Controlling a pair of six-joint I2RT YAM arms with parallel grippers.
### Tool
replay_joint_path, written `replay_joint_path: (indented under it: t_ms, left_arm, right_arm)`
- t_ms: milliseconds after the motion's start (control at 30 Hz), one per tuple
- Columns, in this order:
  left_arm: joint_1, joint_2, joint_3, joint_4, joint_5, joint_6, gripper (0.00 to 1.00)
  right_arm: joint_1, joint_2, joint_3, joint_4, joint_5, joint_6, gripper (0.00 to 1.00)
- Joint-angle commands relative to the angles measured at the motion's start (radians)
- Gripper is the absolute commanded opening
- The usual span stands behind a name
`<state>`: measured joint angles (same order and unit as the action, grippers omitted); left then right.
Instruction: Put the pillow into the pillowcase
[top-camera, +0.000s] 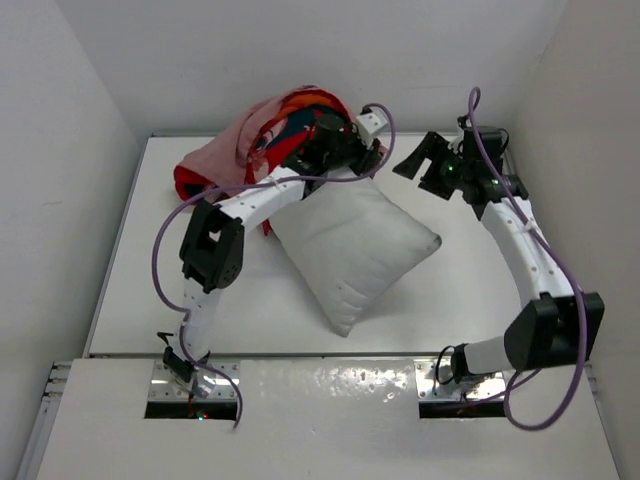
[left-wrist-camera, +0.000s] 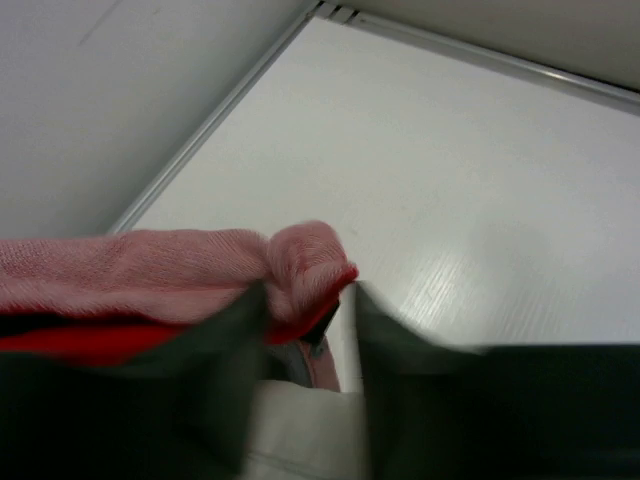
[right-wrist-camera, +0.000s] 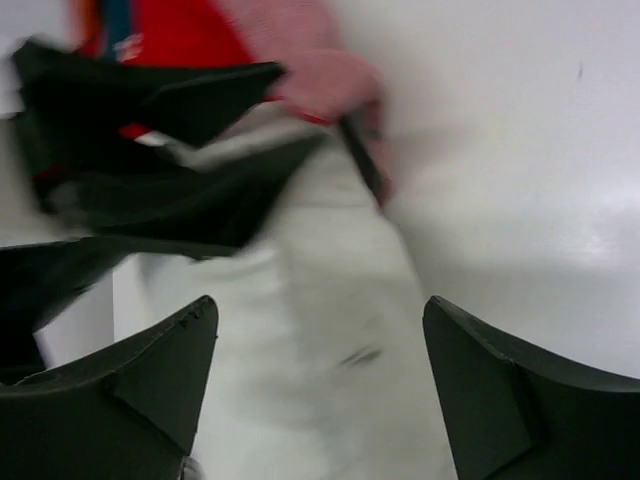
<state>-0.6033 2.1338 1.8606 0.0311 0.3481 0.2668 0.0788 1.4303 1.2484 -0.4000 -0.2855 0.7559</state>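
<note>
On the table (top-camera: 480, 290), left hand (left-wrist-camera: 305, 315) open at the pillowcase (left-wrist-camera: 150, 265) by the pillow (top-camera: 355, 250), right hand (right-wrist-camera: 318, 315) open nearby.

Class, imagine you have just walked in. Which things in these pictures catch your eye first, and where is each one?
The plump white pillow lies at a slant in the middle of the table. Behind it, toward the far left, the red and pink pillowcase sits bunched up, with one fold just in front of the open left gripper. The right gripper hangs open at the far right, pointing toward that fold.
</note>
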Motion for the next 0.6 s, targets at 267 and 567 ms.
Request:
replay_joint_path:
  t_ms: [267, 567]
  left_arm:
    - [-0.078, 0.074, 0.434, -0.144, 0.037, -0.067, 1.00]
    - [-0.013, 0.006, 0.352, -0.347, -0.129, 0.133, 0.00]
  right_arm:
    - [-0.017, -0.168, 0.053, -0.089, 0.052, -0.231, 0.99]
    - [-0.016, -0.097, -0.043, -0.048, -0.032, -0.171, 0.10]
